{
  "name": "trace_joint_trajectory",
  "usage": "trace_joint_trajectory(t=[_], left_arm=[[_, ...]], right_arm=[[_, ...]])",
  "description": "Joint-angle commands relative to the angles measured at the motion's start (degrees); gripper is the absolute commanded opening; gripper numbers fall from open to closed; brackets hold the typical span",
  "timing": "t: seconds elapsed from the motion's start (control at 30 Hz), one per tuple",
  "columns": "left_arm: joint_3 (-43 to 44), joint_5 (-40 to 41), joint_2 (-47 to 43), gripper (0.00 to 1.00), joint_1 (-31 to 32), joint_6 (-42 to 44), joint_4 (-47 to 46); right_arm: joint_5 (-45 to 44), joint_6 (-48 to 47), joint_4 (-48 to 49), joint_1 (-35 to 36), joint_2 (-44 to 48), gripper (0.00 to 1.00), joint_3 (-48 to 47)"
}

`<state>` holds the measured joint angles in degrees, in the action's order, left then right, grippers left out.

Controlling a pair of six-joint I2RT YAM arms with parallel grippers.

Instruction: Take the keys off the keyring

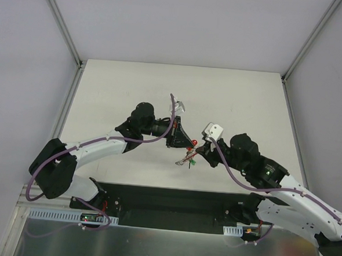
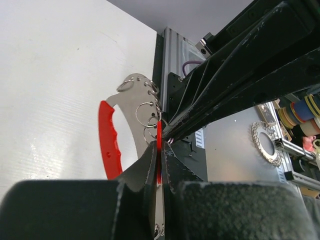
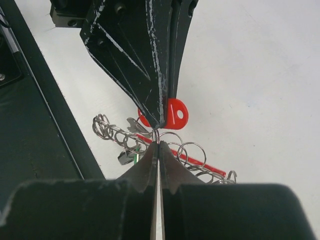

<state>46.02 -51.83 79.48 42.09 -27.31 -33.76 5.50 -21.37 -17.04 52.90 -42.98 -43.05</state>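
Two end effectors meet tip to tip, sharing the keyring between them.

The left end effector is pressed together on a thin red edge of the keyring. It seems to hold the keyring clear of the surface, so that the metal part and its small loops face the other arm. The right end effector is shut on a thin wire ring right at its fingertips, probably to pull against the left one's anchoring hold. The keys, one black-headed and one with a green bit, dangle just left of the right end effector's tips. They are still on the keyring.
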Motion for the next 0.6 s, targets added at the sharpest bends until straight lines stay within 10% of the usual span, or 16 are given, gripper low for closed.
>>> trace_joint_trajectory(t=[0.0,0.57], left_arm=[[-1.3,4.8,-3.5,0.00,-0.2,1.8,1.3],[-4.8,3.1,-2.1,0.00,-3.2,-8.6,-7.3]], right_arm=[[-3.2,1.5,3.9,-0.3,2.1,0.00,-0.2],[-10.9,6.0,19.0,-0.6,9.8,0.00,7.9]])
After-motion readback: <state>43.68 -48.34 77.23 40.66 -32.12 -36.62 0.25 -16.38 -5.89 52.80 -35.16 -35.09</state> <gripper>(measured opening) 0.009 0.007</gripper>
